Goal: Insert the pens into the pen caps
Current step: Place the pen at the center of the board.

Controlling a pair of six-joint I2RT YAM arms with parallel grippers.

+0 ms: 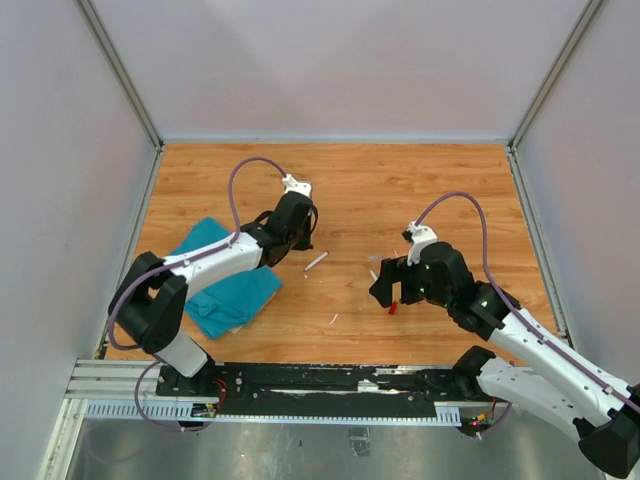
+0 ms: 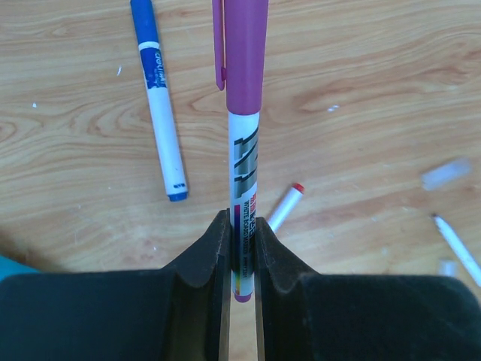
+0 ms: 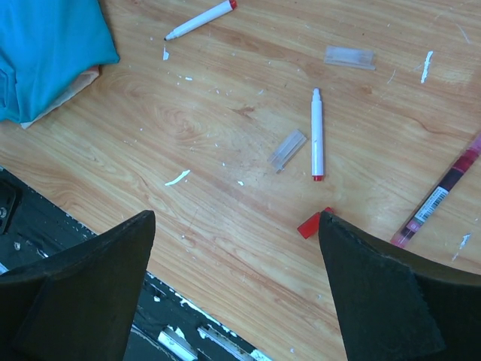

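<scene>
Left gripper (image 2: pixel 242 252) is clamped on a purple pen (image 2: pixel 243 158), seemingly capped already. Right gripper (image 3: pixel 234 226) hangs wide and empty over the surface (image 3: pixel 225 113), above a red cap (image 3: pixel 313 225) just beside an uncapped pen (image 3: pixel 317 135). Next, probably, it must drop squarely onto that cap.

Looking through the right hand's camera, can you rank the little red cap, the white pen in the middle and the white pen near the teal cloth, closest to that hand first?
1. Red cap: just beside one finger of the right hand.
2. Middle white pen: farther out, beyond the cap.
3. Far white pen: farthest, at the view's top edge near the teal cloth.
</scene>
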